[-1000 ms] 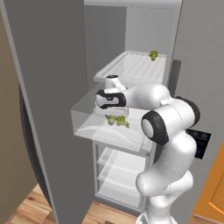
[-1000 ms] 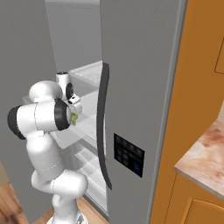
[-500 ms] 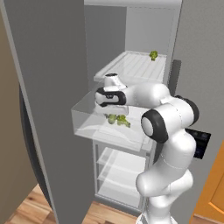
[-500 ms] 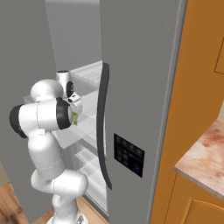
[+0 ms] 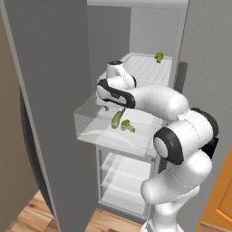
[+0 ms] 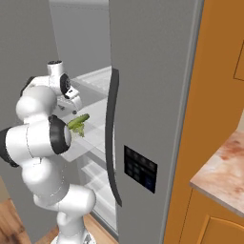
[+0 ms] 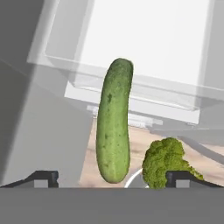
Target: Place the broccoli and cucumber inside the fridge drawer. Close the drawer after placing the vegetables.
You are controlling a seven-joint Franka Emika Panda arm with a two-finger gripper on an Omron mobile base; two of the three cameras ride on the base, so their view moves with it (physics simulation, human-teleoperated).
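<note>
Lying loose in the fridge drawer (image 5: 97, 131), the cucumber (image 5: 117, 119) now sits just beside the broccoli (image 5: 127, 125) on the clear floor of the bin — both vegetables are where the task wants them. In the hand view the cucumber (image 7: 113, 122) stretches lengthwise between the two dark fingertips (image 7: 42, 177) without either one touching it, and the broccoli (image 7: 168, 162) shows close by the right-hand tip.

The change is plain: a second ago the gripper (image 5: 108, 107) was closed tight around the cucumber, low over the drawer; now its jaws stand wide apart and hold nothing. The cucumber has been let go and, by the look of it, has dropped or settled next to the broccoli. In the right base view it (image 6: 78, 121) shows as a green bar with the floret beside it, just past the arm's elbow.

That leaves, by my judgement, only the closing. The drawer is pulled well out from the fridge body, its curved front toward the robot. The hand hovers above the contents, inside the drawer's outline — it would need to lift clear of the walls before pushing on the front. A small green lump (image 5: 159, 57) rests on the white shelf (image 5: 140, 68) above, well apart from all this.
</note>
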